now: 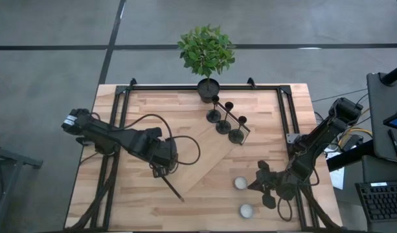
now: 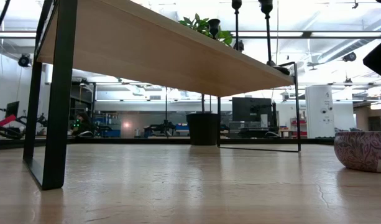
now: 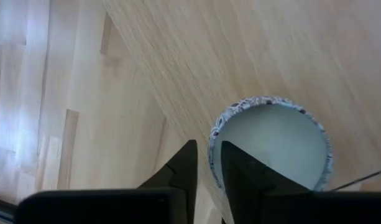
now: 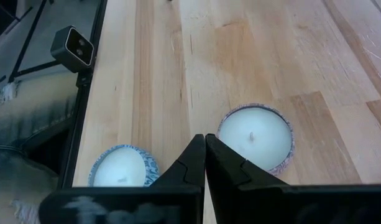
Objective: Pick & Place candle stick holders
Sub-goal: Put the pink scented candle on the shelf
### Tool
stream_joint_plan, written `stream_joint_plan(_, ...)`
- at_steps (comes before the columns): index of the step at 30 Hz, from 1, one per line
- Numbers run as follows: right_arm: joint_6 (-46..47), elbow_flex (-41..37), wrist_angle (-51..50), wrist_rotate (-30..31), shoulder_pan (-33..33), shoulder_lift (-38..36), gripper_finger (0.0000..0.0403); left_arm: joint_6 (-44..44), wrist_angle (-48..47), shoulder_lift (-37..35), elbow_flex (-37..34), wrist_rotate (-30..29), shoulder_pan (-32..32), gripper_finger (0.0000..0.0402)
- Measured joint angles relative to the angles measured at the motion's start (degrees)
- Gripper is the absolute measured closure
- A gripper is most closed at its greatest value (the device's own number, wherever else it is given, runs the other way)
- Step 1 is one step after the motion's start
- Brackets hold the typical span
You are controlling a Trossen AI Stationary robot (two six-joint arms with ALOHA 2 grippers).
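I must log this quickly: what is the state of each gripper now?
Left gripper: closed on the rim of a white candle, it seems.
Right gripper: closed, holding nothing.

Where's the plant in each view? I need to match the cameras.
High: plant at top centre, at the table's far edge.
Low: plant at top centre, above the wooden board.
Left wrist: not in it.
Right wrist: not in it.
Shared landmark: the holders beside it.
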Motion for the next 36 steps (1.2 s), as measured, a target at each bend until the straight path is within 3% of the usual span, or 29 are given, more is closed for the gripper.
stream_joint_plan(11,-1.19,0.00,1.60,-0.26,0.01,0.00,0.0394,0.71,0.31,-0.74,6.88,2.60,-0.82,0.0309)
stream_joint_plan(21,-9.58,0.00,5.37,-0.48,0.01,0.00,0.0392,3.24,19.89,-2.80,6.53,2.67,-9.24,0.0307)
stream_joint_plan(28,-12.01,0.00,4.94,-0.48,-0.02,0.00,0.0341,5.80,35.82,-2.84,4.68,-3.00,-18.28,0.0307)
stream_joint_plan(32,-12.79,0.00,2.88,-0.53,-0.30,0.04,0.0304,9.62,47.87,-2.84,-0.42,-7.42,-23.08,0.0307)
stream_joint_plan(36,-12.76,0.00,2.22,-0.69,-0.59,0.04,0.0292,13.93,64.86,-2.82,-9.64,-12.24,-27.10,0.0307)
